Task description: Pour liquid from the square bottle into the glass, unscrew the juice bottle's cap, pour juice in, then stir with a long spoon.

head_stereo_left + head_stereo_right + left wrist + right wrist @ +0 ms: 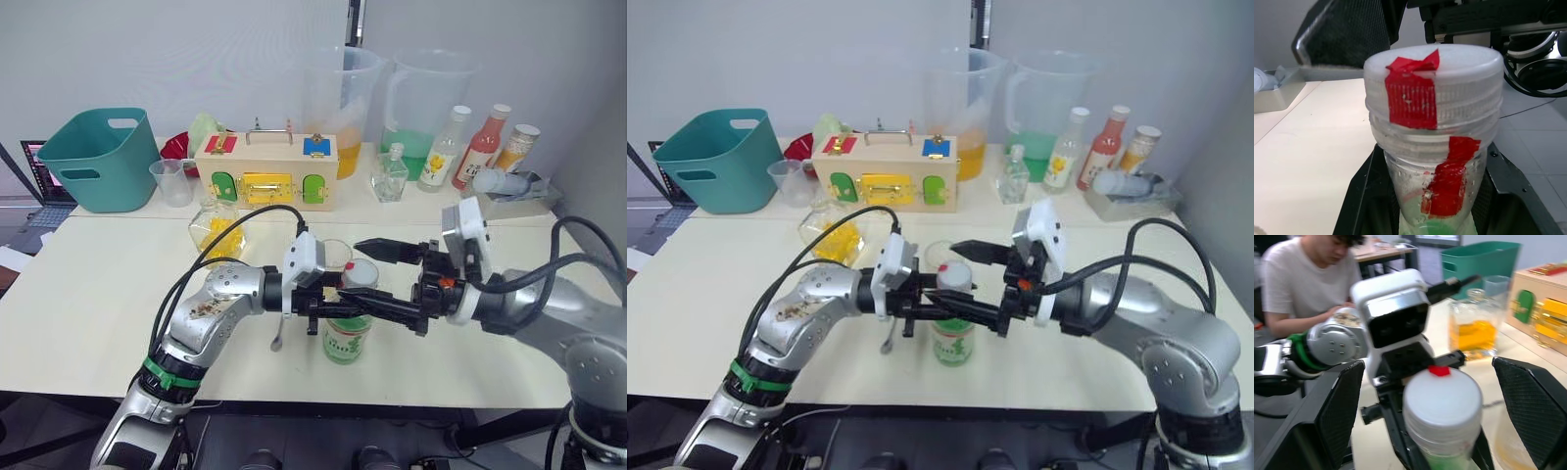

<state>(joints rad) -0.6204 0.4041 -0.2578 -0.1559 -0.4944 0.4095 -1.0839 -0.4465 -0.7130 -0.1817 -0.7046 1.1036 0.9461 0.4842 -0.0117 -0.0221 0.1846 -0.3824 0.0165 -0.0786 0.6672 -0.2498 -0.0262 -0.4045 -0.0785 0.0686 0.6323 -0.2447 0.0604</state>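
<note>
Slim clear plastic juice bottle, green-labelled, upright at table front centre; left gripper clamped around its neck. Right gripper spread wide, straddling white red-taped cap.

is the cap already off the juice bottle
No, the cap sits screwed on the neck of the juice bottle, its red tape offset to the side from the tape below.

glass just behind juice bottle

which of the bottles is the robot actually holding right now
The juice bottle with the green-and-white label, at the table's front edge: the left hand clamps its neck. The other bottles stand untouched at the back.
</note>
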